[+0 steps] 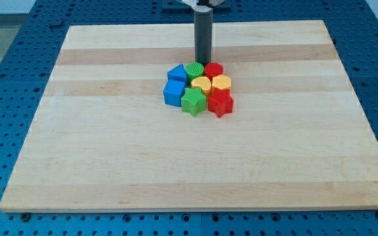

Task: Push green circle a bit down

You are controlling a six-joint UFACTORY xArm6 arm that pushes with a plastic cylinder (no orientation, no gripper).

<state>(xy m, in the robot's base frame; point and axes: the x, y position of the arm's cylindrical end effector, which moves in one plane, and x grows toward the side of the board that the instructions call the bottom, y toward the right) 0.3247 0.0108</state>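
The green circle (194,70) sits at the top of a tight cluster of blocks near the middle of the wooden board (110,144). My tip (203,60) stands just above it and a little to its right, close to its top edge; contact cannot be told. A red circle (214,69) is right of the green circle. A blue block (177,73) is on its left. Below lie a yellow block (201,83), a yellow hexagon (221,82), a blue cube (174,93), a green star (193,101) and a red star (220,103).
The board lies on a blue perforated table (18,46). The rod (203,36) rises from the tip to the view's top edge.
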